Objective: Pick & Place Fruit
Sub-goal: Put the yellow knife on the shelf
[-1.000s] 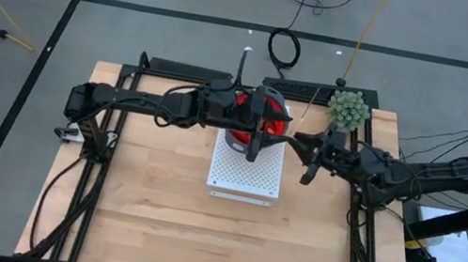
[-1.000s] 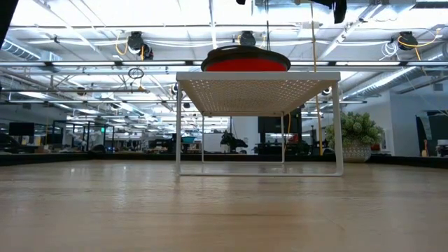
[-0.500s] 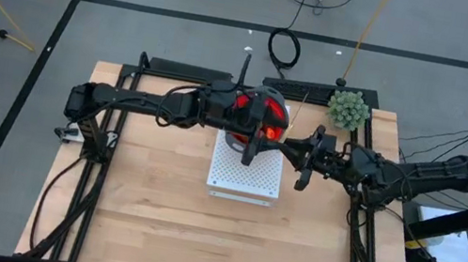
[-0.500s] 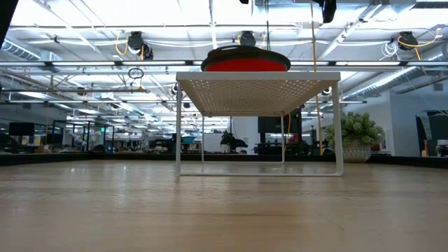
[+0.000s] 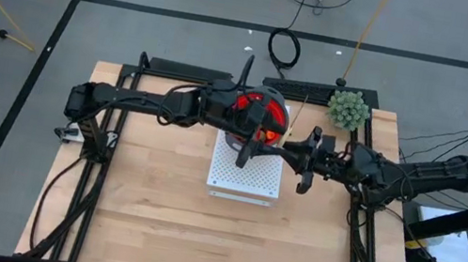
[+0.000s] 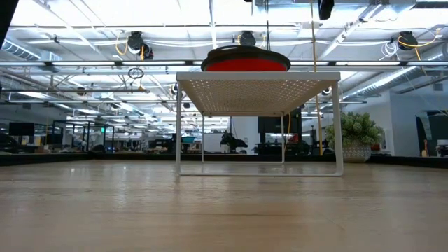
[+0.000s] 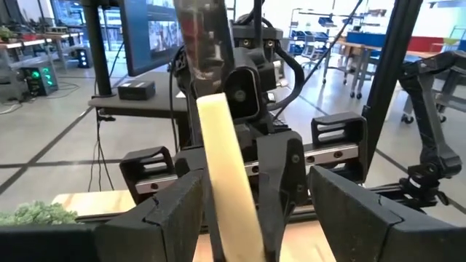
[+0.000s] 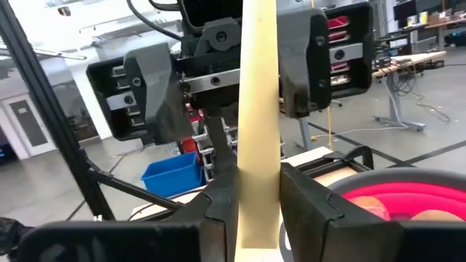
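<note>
Wood-plank worktop (image 5: 155,204), high view: white perforated rack (image 5: 245,179) carries a dark-rimmed red bowl (image 5: 285,113). The fruit (image 5: 247,107) is pale orange blobs inside. My left gripper (image 5: 246,150) hangs over the bowl. My right gripper (image 5: 296,147) is beside the bowl's edge.

Low view: open room under the rack.

Left wrist: fingers (image 7: 171,215) spread wide, clear of a flat pale stick (image 7: 222,167).

Right wrist: fingers (image 8: 218,207) clamp that stick.

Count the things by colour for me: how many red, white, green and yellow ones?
Red: 1, the bowl
White: 1, the rack
Green: 1, the spiky plant
Pale yellow: 1, the stick
Total: 4
</note>
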Controlling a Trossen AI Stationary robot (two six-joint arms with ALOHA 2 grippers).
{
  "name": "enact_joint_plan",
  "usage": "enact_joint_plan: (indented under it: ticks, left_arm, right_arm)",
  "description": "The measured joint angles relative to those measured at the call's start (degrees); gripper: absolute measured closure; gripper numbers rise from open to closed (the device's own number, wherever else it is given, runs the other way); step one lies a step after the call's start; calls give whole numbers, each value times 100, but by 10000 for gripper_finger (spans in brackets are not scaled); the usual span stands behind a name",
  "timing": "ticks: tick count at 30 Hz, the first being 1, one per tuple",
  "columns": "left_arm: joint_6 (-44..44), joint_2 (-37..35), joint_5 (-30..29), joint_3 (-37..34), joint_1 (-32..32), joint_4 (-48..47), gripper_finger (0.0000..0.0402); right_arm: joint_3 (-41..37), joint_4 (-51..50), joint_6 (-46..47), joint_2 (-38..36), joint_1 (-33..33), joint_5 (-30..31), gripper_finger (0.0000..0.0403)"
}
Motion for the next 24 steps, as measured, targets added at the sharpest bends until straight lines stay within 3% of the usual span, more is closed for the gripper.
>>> enact_joint_plan:
  ticks: [9,24]
  left_arm:
    - [-20,0,250,0,-4,74,166]
    - [-41,0,396,-2,2,79,334]
  right_arm:
    - [0,16,44,-2,-2,-191,333]
    - [0,45,77,-2,2,-353,332]
